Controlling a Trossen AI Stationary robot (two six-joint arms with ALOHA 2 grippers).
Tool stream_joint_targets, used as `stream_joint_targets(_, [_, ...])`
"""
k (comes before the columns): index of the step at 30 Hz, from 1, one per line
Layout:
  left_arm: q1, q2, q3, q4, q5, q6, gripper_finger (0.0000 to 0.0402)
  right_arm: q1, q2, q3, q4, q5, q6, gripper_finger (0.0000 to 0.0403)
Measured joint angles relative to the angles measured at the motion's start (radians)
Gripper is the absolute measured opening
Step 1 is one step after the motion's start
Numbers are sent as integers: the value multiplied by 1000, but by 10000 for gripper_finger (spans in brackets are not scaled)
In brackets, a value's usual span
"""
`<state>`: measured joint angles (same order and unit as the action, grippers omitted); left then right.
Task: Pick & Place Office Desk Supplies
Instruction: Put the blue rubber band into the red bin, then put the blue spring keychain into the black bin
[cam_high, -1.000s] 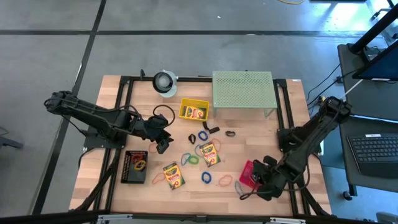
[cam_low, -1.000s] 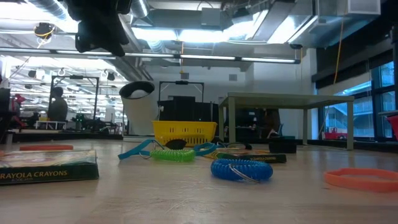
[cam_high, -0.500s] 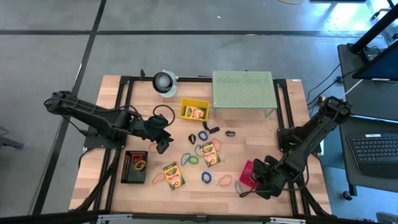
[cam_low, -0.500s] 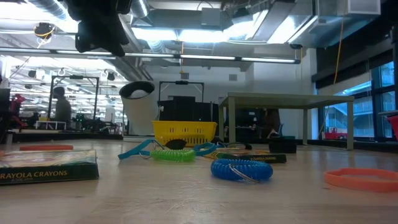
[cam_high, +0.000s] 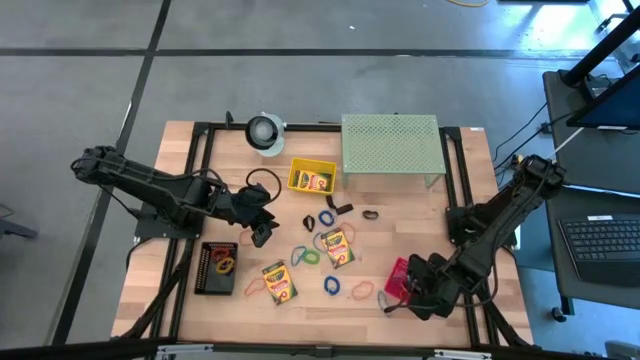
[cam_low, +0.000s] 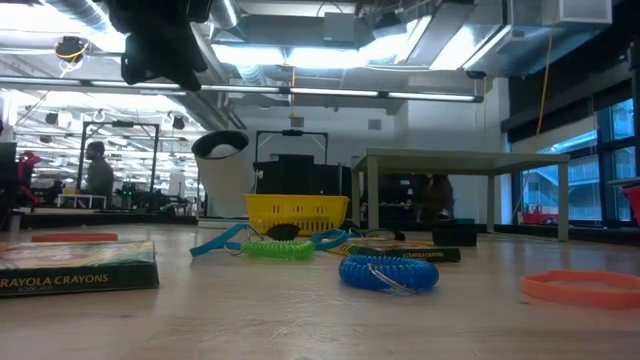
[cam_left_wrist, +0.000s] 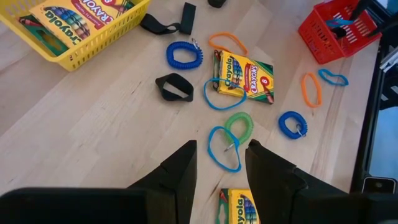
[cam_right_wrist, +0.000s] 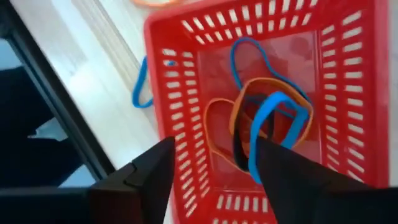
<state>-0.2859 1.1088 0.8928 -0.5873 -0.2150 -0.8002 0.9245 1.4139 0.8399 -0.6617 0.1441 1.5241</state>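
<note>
My left gripper (cam_high: 262, 232) hangs open above the table's middle left. Below its fingers lie a thin blue loop (cam_left_wrist: 224, 147) and a green coil band (cam_left_wrist: 240, 124). Flat on the wood lie crayon boxes (cam_high: 337, 248) (cam_high: 279, 282), a black clip (cam_left_wrist: 174, 87) and blue coil bands (cam_left_wrist: 185, 55) (cam_left_wrist: 291, 123). My right gripper (cam_right_wrist: 214, 171) stands open over the red basket (cam_high: 398, 278) at the near right. Blue (cam_right_wrist: 277, 121) and orange (cam_right_wrist: 239, 118) bands lie on the basket's floor, ahead of the fingertips.
A yellow basket (cam_high: 313, 178) with a crayon box stands left of the pale green perforated stand (cam_high: 390, 145). A white roll (cam_high: 265, 131) sits at the far edge. A black tray (cam_high: 217, 267) lies near left. An orange band (cam_low: 585, 287) and a blue band (cam_right_wrist: 142, 84) lie beside the red basket.
</note>
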Motion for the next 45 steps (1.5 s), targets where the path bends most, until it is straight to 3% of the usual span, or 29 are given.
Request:
stream_joint_targets(6, [0,0,0,0,0,0,130,0,0,87,-180,-6,-44,213])
stream_joint_targets(11, [0,0,0,0,0,1,130,-11,0,99,-89,-121,-191,185])
stream_joint_targets(14, [0,0,0,0,0,1,130,-13,0,100,-118,-135,-192,167])
stream_joint_targets(20, [0,0,0,0,0,1,130,-35,-7,153,-111,79,-244,134])
stream_joint_targets(23, [7,0,0,1,-4,4,130,-93,-8,179,-103,166,-401,121])
stream_joint_targets(27, [29,0,0,1,-6,4,130,-202,-3,180,-2,185,-672,109])
stream_joint_targets(30, [43,0,0,1,-7,20,130,-300,24,180,107,125,-870,104])
stream_joint_targets(33, [53,0,0,1,-7,69,130,-378,75,182,188,-2,-1016,102])
stream_joint_targets(38, [60,0,0,2,-13,153,130,-422,209,181,287,-210,-1176,100])
stream_joint_targets(45, [60,0,0,2,-13,213,130,-421,362,242,344,-246,-1376,100])
